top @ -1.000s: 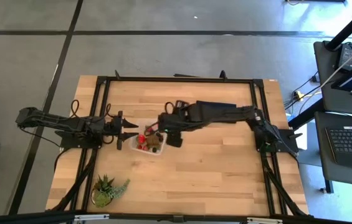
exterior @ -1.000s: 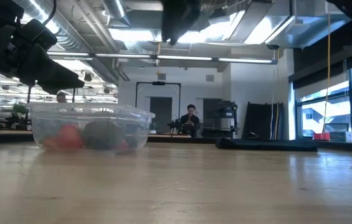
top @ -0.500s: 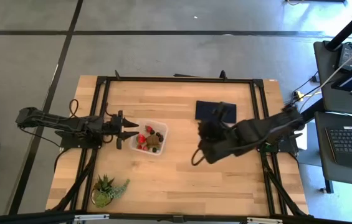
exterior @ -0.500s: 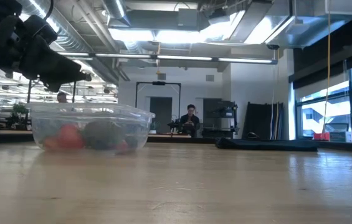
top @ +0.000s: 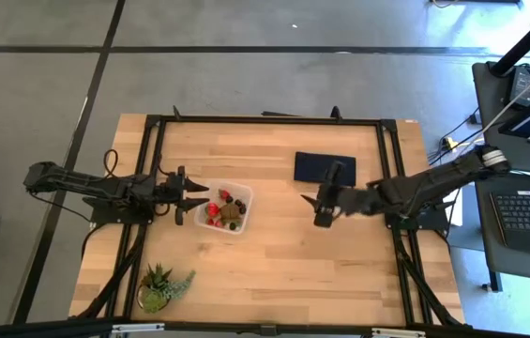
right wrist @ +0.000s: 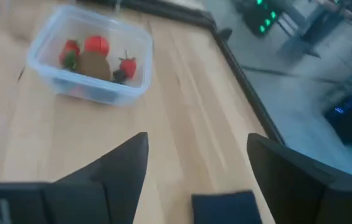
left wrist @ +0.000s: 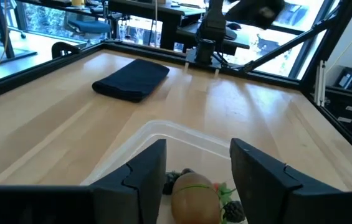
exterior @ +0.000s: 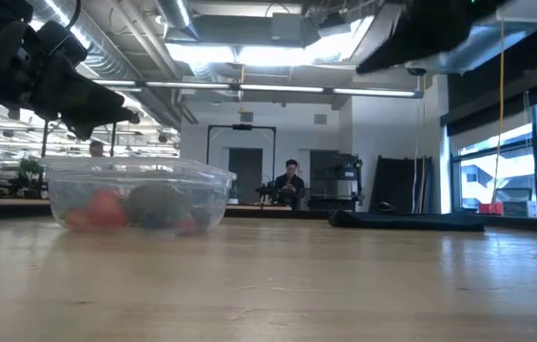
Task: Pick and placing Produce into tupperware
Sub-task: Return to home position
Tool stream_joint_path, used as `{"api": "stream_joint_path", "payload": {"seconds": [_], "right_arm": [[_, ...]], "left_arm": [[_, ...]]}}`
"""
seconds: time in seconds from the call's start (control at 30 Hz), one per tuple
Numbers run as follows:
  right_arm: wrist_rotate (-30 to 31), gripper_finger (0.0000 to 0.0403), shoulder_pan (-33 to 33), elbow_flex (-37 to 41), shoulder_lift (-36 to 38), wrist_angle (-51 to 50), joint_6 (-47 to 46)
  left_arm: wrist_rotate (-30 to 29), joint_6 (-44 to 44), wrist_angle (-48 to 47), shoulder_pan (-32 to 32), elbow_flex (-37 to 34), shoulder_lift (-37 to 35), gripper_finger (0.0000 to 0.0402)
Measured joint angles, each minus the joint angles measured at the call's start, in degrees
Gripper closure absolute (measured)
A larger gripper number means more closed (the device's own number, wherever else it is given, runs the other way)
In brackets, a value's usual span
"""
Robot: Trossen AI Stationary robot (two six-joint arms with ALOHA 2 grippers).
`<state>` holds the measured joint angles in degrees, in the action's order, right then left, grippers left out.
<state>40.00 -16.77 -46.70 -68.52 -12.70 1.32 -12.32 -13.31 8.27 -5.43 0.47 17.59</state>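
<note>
Looking across the table (top: 283,272), I'd say the larger worry is the left arm. Its left gripper (top: 199,199), fingers partly open and empty, hangs just above the near wall of the tupperware (top: 246,197), which sits left of the table's middle. A sideways swing or a dip on the way home could clip the rim and shove or tip the box. The right gripper (top: 324,197), also partly open and holding nothing, hovers just beside the dark blue cloth (top: 313,164), well apart from the box; a low sweep might snag it. Smallest concern: the produce (top: 225,211), strawberries, kiwi (left wrist: 194,193) and dark berries, lies inside, and a jolt could roll a berry out.
</note>
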Motion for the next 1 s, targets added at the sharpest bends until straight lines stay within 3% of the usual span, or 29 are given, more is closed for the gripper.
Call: {"api": "stream_joint_path", "payload": {"seconds": [0.17, 0.3, 0.43, 0.63, 0.77, 1.0], "right_arm": [[-11.1, 0.0130, 8.9, 17.5, 8.7, 25.3, 10.0], [-15.7, 0.0130, 16.8, 29.2, 14.1, 40.5, 12.7], [-20.3, 0.0130, 22.5, 37.8, 18.5, 50.3, 11.0], [-21.4, 0.0130, 28.2, 43.7, 23.6, 57.2, 11.1], [-21.4, 0.0130, 32.6, 44.9, 25.8, 58.2, 12.9], [-22.2, 0.0130, 43.4, 45.2, 27.8, 58.3, 12.4]], "left_arm": [[0.0, 2.9, 0.0, 0.0, 0.0, 0.0, 0.0231], [0.0, 4.8, 0.0, 0.0, 0.0, 0.0, 0.0237], [-0.5, 4.9, 0.5, 0.0, 0.0, 0.0, 0.0240], [-1.7, 8.7, 1.3, 0.0, 0.0, 0.0, 0.0235], [-7.9, 13.8, 1.4, 0.0, 0.0, 0.0, 0.0233], [-26.0, 14.0, 2.4, 1.7, 0.0, 0.0, 0.0240]]}}
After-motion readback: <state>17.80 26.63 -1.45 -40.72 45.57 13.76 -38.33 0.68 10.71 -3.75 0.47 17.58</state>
